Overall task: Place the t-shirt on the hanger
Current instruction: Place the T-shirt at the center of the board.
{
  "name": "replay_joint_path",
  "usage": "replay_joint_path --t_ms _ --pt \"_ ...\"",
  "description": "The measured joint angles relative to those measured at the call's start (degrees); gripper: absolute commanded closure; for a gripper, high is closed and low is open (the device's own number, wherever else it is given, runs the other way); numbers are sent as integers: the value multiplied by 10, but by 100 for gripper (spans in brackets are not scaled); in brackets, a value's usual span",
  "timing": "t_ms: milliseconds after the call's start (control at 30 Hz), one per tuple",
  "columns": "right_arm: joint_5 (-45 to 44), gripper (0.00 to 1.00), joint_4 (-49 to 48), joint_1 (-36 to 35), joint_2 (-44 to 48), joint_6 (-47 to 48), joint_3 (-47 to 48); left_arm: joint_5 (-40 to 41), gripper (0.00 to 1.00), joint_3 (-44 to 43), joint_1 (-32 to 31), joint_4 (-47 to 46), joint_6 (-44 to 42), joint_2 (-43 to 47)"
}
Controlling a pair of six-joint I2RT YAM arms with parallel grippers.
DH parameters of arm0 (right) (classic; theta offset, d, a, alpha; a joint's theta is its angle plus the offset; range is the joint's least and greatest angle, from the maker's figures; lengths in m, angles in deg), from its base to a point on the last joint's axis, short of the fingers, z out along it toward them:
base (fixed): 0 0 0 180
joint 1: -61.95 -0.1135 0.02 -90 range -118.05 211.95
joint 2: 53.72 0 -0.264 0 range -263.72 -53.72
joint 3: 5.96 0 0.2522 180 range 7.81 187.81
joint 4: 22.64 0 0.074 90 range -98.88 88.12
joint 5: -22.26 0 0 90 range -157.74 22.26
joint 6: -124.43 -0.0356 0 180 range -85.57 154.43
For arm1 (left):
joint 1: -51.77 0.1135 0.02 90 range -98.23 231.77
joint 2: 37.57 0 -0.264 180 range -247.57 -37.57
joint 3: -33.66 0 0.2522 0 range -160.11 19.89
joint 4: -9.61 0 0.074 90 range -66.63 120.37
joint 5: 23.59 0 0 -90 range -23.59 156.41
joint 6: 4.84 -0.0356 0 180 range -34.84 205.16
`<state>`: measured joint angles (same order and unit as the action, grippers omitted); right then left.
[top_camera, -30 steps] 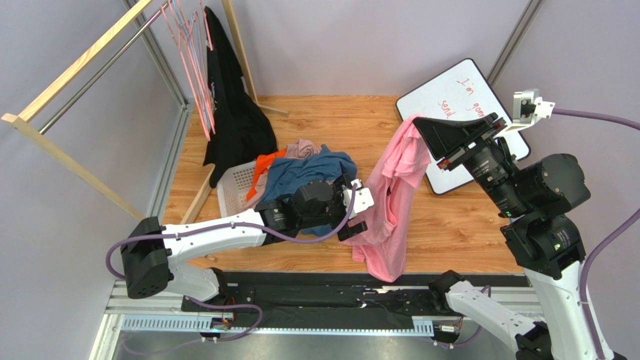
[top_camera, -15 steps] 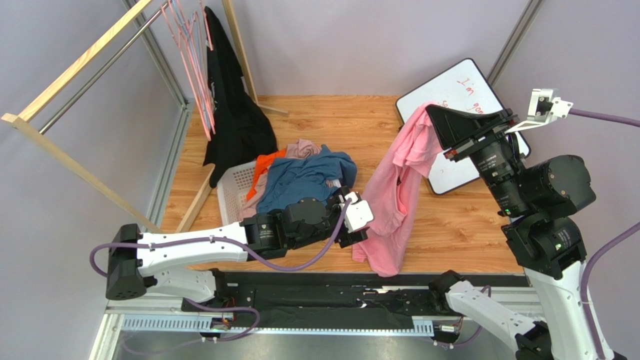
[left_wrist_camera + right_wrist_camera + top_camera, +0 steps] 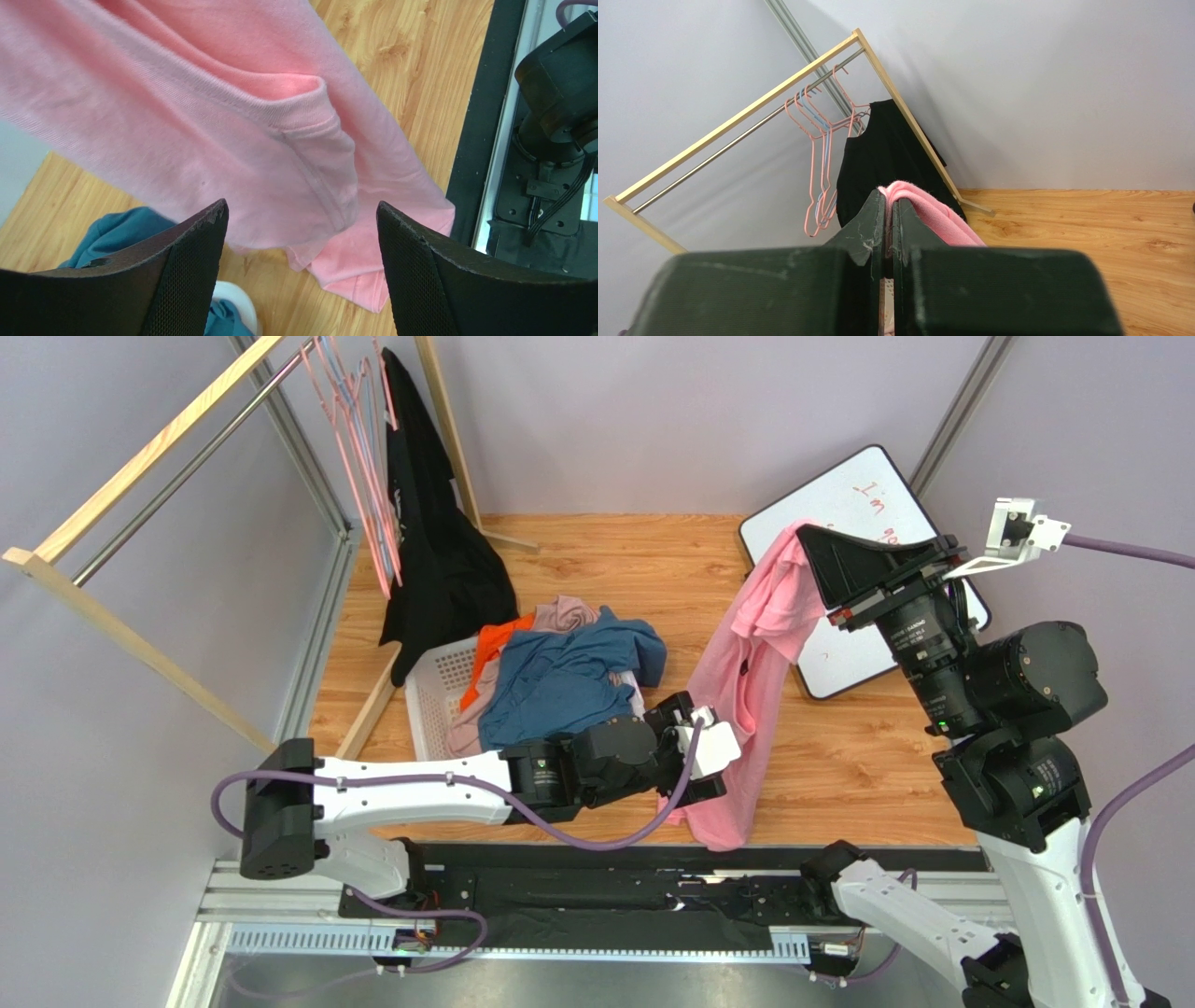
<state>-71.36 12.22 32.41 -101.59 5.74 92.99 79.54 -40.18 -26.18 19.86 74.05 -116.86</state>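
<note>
The light-pink t-shirt (image 3: 741,672) hangs from my right gripper (image 3: 809,546), which is shut on a fold of it (image 3: 927,213) high above the table; its lower end rests on the wood near the front edge. My left gripper (image 3: 718,756) is open beside the shirt's lower part. In the left wrist view a hemmed edge of the t-shirt (image 3: 210,105) hangs just beyond the left gripper (image 3: 302,206), with nothing between the fingers (image 3: 186,273). Several thin pink hangers (image 3: 368,490) hang on the rail at the back left, also seen as hangers (image 3: 819,164) past the right gripper (image 3: 889,199).
A wooden clothes rack (image 3: 154,455) holds a long black garment (image 3: 435,560). A white basket (image 3: 438,683) with a blue t-shirt (image 3: 568,672) and other clothes sits left of centre. A whiteboard (image 3: 856,497) leans at the back right.
My left arm has swung right and forward, up to the shirt's lower part. My right gripper rose slightly with the shirt, then held still.
</note>
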Motion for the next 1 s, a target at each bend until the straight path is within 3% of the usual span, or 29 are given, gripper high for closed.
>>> replay_joint_path --t_ms 100,200,300,333,400,433,567,700,833,933,1000 --pt "0 100 0 0 3 -1 0 -2 17 -9 0 -12 7 -25" --pt "0 100 0 0 7 -3 0 3 28 -27 0 -17 20 -52" --pt "0 100 0 0 12 -4 0 8 51 -38 10 -21 34 -72" --pt "0 100 0 0 14 -4 0 9 72 -38 16 -20 37 -74" --pt "0 100 3 0 19 -4 0 10 95 -38 30 -14 43 -75" --pt "-1 100 6 0 21 -4 -1 11 100 -38 40 -10 44 -73" --pt "-18 100 29 0 51 -3 -23 1 100 -28 68 41 43 -33" --pt "-47 100 78 0 89 4 -56 -47 100 10 78 125 29 98" --pt "-53 100 140 6 140 18 -126 -149 100 -2 109 254 4 238" --pt "-37 100 180 9 164 46 -205 -231 100 -27 189 356 -11 275" --pt "-23 99 204 9 148 71 -245 -285 100 -52 257 426 -17 254"
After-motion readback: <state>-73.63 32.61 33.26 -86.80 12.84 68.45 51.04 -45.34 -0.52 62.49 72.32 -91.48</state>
